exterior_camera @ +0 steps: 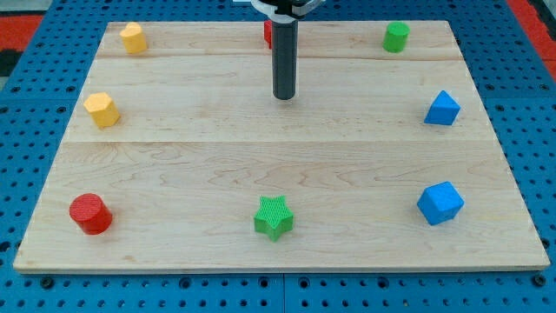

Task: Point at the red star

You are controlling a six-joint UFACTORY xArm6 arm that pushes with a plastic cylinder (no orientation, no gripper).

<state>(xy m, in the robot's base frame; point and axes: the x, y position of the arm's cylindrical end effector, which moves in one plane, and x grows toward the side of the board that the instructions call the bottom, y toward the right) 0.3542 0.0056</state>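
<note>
A red block [268,33] shows only as a sliver at the view's top centre, mostly hidden behind the dark rod; its shape cannot be made out. My tip [284,96] rests on the wooden board [278,156] just below that red block, a short way toward the view's bottom from it. A red cylinder [90,214] sits at the bottom left, far from the tip.
A yellow block [133,37] is at top left and a yellow hexagon [102,109] at left. A green cylinder [396,36] is at top right. A blue block [442,109] is at right, a blue block [440,203] at bottom right. A green star [274,217] is at bottom centre.
</note>
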